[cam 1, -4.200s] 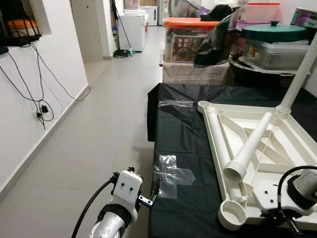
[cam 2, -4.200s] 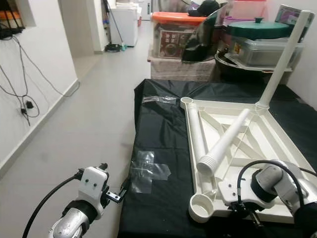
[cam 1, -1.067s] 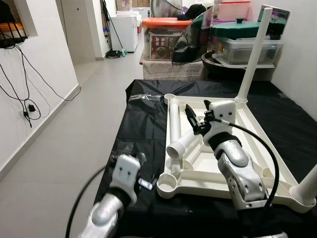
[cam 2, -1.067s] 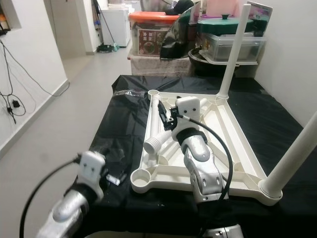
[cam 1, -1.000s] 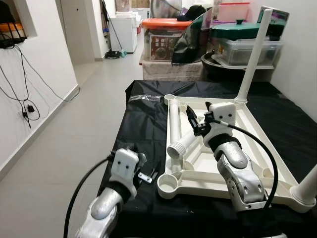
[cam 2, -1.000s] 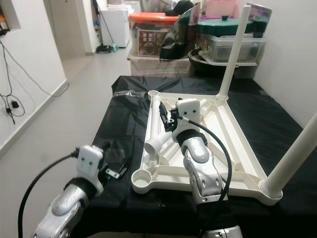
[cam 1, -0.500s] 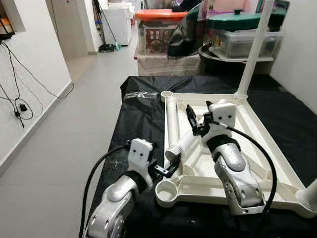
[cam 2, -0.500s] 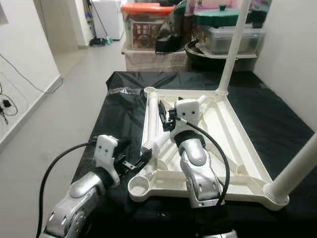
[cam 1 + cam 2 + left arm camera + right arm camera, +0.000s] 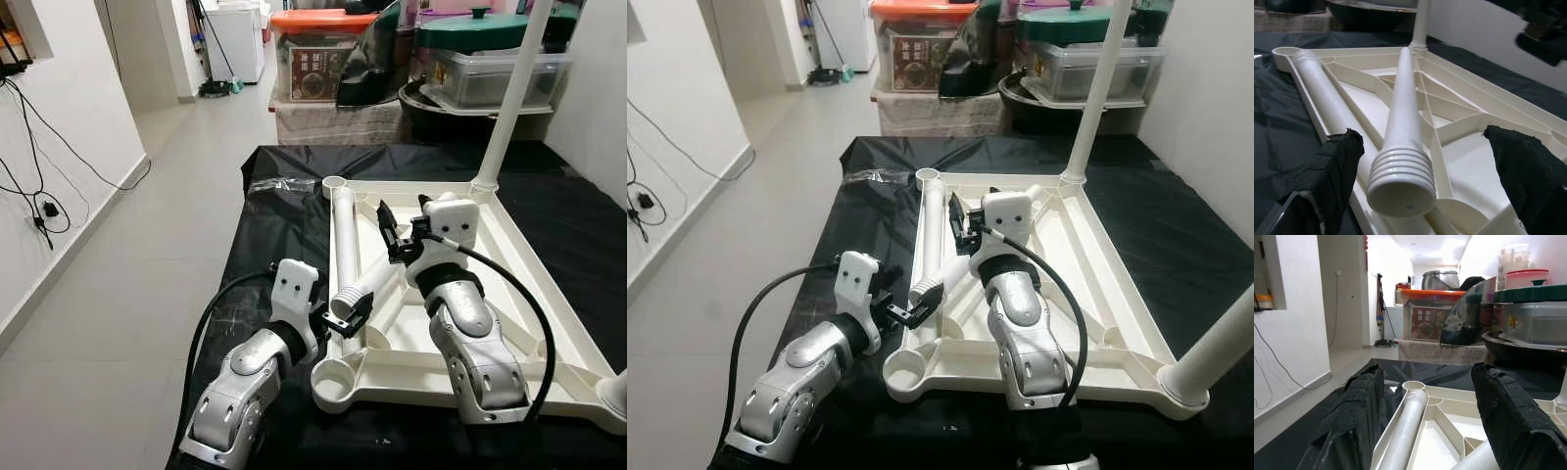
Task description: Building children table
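- Two loose legs are lying on the upturned white tabletop [image 9: 549, 323], which is resting underside-up on the black sheet [image 9: 279, 230]: one leg [image 9: 342, 245] is lying along the frame's left rail, and a slanted leg [image 9: 367, 281] is lying diagonally across the ribs with its threaded end [image 9: 1400, 188] pointing toward the robot.
- One upright leg [image 9: 509, 93] is already standing in the far right corner, and another is showing at the near right corner [image 9: 1215, 352], so the job is looking roughly half done.
- The left gripper [image 9: 345, 318] is reaching in at the threaded end of the slanted leg; its fingers [image 9: 1334, 161] are spread wide apart on either side of that end and are not yet touching it.
- The right gripper [image 9: 392, 235] is hovering above the middle of the same leg, its fingers [image 9: 1354, 416] also standing wide open and holding nothing.
- The step in hand seems to be picking up the slanted leg.
- Next, the left gripper probably needs to be closing on the shaft just behind the threads, with the right gripper steadying the far part.
- The empty socket [image 9: 338, 377] at the near left corner is lying just beside the threaded end, so the leg would need tilting upright and seating there.
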Motion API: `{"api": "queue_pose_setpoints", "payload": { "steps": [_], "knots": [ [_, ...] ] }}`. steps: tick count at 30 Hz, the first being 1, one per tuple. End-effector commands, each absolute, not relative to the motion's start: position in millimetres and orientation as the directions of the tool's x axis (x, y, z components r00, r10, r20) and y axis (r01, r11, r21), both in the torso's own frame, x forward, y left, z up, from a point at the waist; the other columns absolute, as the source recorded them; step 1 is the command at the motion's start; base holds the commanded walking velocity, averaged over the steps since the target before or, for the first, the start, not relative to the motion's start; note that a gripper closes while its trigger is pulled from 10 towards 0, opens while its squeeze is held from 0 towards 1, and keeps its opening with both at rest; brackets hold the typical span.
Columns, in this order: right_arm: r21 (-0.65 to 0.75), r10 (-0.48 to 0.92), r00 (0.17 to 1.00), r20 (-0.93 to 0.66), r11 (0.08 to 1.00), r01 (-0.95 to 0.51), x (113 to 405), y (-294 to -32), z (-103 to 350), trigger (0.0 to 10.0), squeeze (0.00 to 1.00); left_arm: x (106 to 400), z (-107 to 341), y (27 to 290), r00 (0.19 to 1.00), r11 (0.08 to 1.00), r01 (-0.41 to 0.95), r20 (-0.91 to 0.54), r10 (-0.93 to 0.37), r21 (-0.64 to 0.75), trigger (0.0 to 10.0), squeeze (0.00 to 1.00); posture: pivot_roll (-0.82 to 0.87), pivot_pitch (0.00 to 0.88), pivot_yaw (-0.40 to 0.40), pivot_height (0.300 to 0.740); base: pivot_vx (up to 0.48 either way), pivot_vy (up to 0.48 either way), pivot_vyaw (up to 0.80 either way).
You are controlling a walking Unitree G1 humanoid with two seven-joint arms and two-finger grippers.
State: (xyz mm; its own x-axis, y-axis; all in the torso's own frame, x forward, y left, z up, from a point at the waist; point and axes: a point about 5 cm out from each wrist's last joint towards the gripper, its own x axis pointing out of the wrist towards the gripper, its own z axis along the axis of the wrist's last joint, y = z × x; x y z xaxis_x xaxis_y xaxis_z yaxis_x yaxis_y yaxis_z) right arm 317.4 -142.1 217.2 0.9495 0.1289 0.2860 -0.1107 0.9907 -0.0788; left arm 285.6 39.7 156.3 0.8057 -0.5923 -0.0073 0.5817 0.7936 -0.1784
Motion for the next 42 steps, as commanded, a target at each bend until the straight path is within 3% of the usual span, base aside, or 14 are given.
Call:
{"api": "queue_pose_setpoints", "payload": {
  "steps": [1, 10, 22, 32, 42],
  "knots": [
    [-0.084, 0.124, 0.953, 0.276, 0.991, -0.104, 320, -143, 217, 10.0, 0.0, 281, 154, 29, 0.84, 0.819, 0.516, -0.041, -0.542, -0.25, 10.0, 0.0, 0.06, 0.044, 0.006, 0.74, 0.0, 0.0, 0.0],
    [-0.087, 0.112, 0.956, 0.271, 0.992, -0.092, 322, -147, 217, 10.0, 0.0, 272, 140, 31, 0.869, 0.863, 0.428, -0.14, -0.475, -0.268, 10.0, 0.0, 0.06, 0.04, 0.002, 0.74, 0.0, 0.0, 0.0],
    [-0.083, 0.112, 0.956, 0.269, 0.992, -0.093, 322, -147, 218, 10.0, 0.0, 270, 135, 24, 0.851, 0.845, 0.439, -0.162, -0.5, -0.306, 10.0, 0.0, 0.05, 0.034, 0.002, 0.74, 0.0, 0.0, 0.0],
    [-0.069, 0.151, 0.95, 0.275, 0.988, -0.137, 323, -137, 217, 10.0, 0.0, 279, 151, 61, 0.943, 0.944, 0.327, -0.053, -0.328, -0.03, 10.0, 0.0, 0.06, 0.0, -0.006, 0.74, 0.0, -0.192, 0.0],
    [-0.072, 0.165, 0.944, 0.287, 0.986, -0.15, 328, -135, 220, 10.0, 0.0, 286, 160, 66, 0.958, 0.958, 0.286, -0.028, -0.286, -0.017, 10.0, 0.0, 0.06, 0.0, -0.009, 0.74, 0.0, -0.372, 0.0]
  ]
}}
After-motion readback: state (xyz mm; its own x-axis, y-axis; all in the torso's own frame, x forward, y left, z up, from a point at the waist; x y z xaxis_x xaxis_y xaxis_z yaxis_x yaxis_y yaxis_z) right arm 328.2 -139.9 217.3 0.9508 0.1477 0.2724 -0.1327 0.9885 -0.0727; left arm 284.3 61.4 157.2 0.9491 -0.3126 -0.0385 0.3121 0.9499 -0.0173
